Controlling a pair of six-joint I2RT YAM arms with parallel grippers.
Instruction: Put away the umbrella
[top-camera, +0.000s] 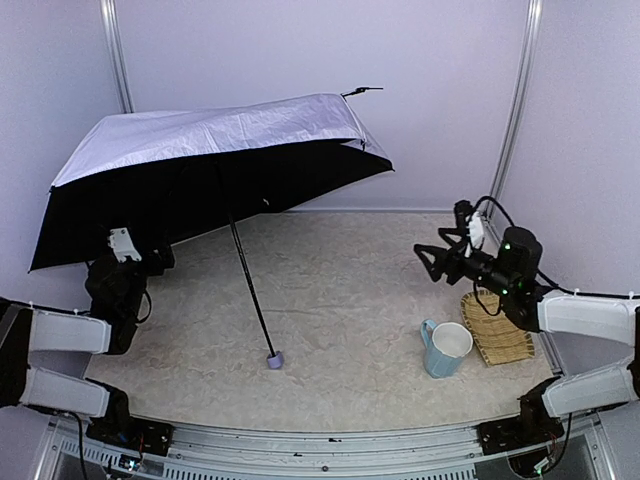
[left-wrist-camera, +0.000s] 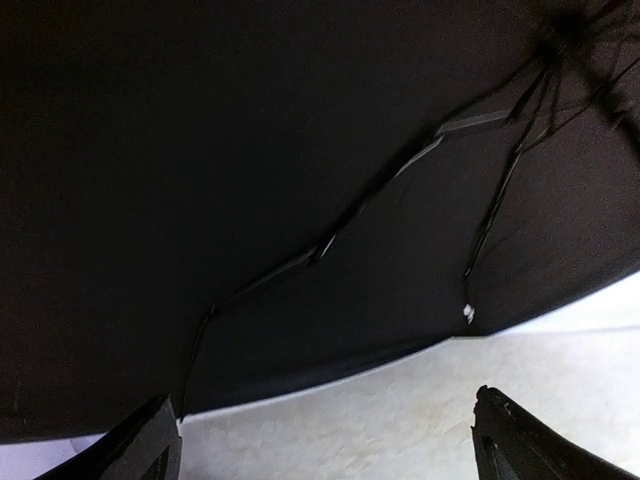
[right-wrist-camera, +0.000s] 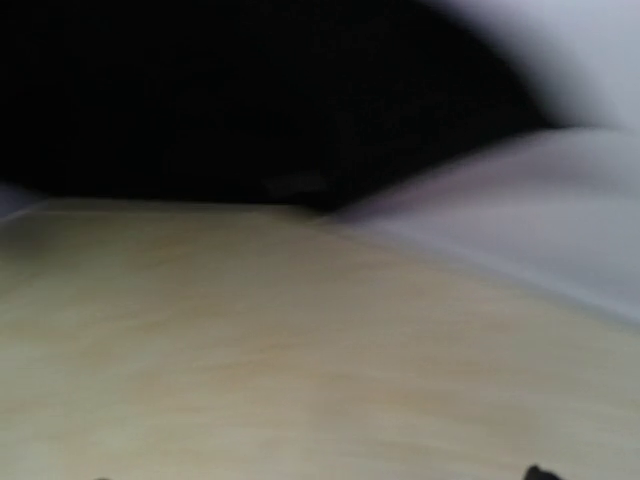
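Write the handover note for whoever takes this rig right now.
Umbrella: fully open and tilted, handle resting on the table; neither arm holds it.
Left gripper: open, empty, under the umbrella near its low rim.
Right gripper: looks open, empty, raised at the right, apart from the umbrella.
Done: nothing that shows.
Left: everything; fold the umbrella shut, then stow it.

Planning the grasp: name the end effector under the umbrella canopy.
The left end effector, beneath the umbrella, its black lining overhead. The right end effector hangs clear of the canopy, near the mug.
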